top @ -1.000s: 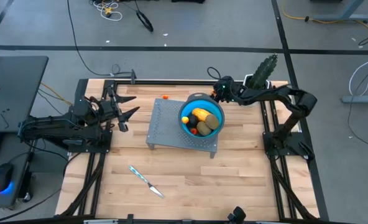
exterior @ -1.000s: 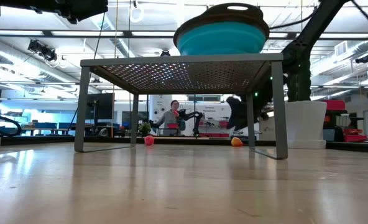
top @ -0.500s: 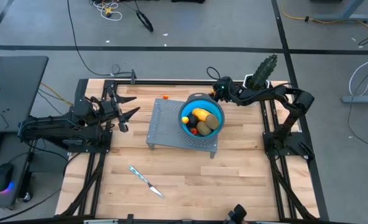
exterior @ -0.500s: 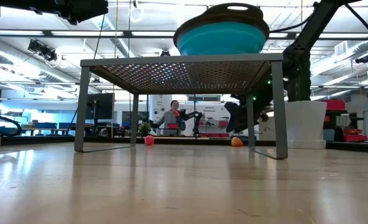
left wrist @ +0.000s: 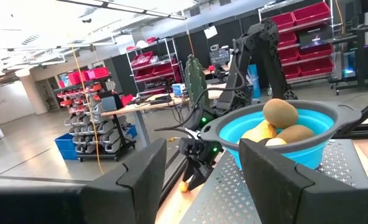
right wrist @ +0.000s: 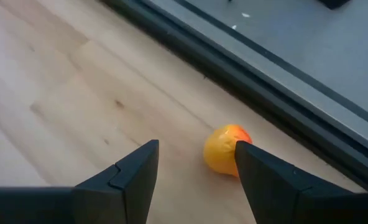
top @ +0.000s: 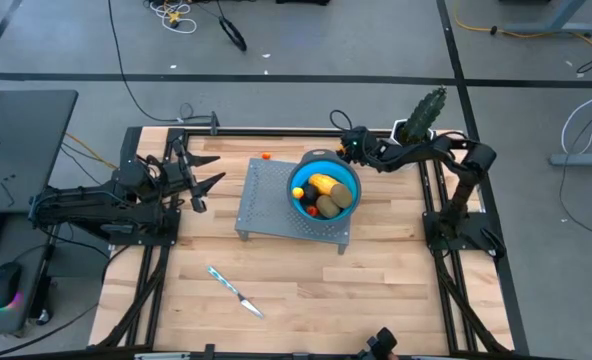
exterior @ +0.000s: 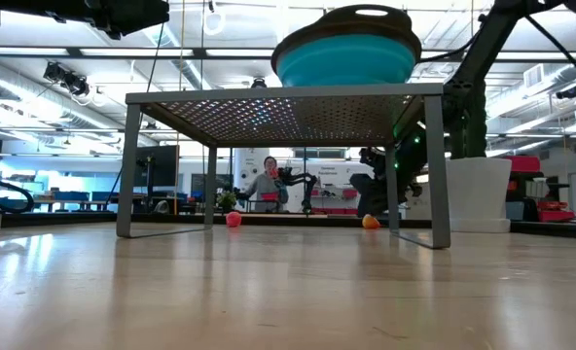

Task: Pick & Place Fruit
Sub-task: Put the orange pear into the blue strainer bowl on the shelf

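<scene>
A round blue bowl (top: 324, 186) stands on a grey perforated stand (top: 276, 205). It holds a yellow-orange oval (top: 324, 183), olive-brown ovals (top: 336, 198) and a dark round fruit (top: 309, 198). A small orange piece (right wrist: 226, 149) lies on the table behind the stand, near the far edge. My right gripper (right wrist: 196, 149) is open and low over it, and the piece sits just ahead of the tips, close to one finger. A tiny red piece (top: 265, 156) lies farther left on the table. My left gripper (top: 214, 170) waits open, left of the stand.
A slim knife (top: 236, 290) with a light blue handle lies on the near part of the table. A cactus in a white pot (top: 421, 118) stands at the far right corner. The dark frame rail (right wrist: 277, 99) runs just beyond the orange piece. A person sits in the far room (exterior: 267, 180).
My right gripper has crept a little toward the table's left along the far edge, behind the bowl, closing on the orange piece. The fruit, bowl and left arm have kept still.
</scene>
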Robot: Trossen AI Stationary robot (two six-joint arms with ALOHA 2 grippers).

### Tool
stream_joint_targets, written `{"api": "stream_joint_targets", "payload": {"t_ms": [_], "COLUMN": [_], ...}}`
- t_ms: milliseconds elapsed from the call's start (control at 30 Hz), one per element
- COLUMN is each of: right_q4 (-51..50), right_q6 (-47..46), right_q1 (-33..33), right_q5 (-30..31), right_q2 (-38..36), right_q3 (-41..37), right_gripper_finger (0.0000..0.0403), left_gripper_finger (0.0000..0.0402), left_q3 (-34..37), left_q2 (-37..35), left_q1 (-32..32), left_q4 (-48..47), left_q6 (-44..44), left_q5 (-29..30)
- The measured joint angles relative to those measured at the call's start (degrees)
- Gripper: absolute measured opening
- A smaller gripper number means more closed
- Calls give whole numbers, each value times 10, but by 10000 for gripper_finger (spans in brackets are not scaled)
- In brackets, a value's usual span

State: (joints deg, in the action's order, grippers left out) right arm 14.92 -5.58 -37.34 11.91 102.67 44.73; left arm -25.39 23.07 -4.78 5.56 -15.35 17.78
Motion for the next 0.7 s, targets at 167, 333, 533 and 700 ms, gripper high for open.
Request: {"api": "stream_joint_targets", "payload": {"t_ms": [167, 333, 533, 700], "right_q4": [2, -2, -13, -19], "right_q6": [-21, -33, -43, -41], "right_q1": [8, 12, 12, 19], "right_q5": [21, 45, 60, 65], "right_q2": [0, 0, 0, 0], "right_q3": [0, 0, 0, 0], "right_gripper_finger": [224, 212, 186, 182], "left_gripper_finger": [210, 210, 210, 210], "left_q3": [0, 0, 0, 0], "left_q2": [0, 0, 0, 0], "left_q1": [0, 0, 0, 0], "left_q4": [0, -1, -1, -5], "left_q6": [1, 1, 1, 10], "left_q5": [0, 0, 0, 0]}}
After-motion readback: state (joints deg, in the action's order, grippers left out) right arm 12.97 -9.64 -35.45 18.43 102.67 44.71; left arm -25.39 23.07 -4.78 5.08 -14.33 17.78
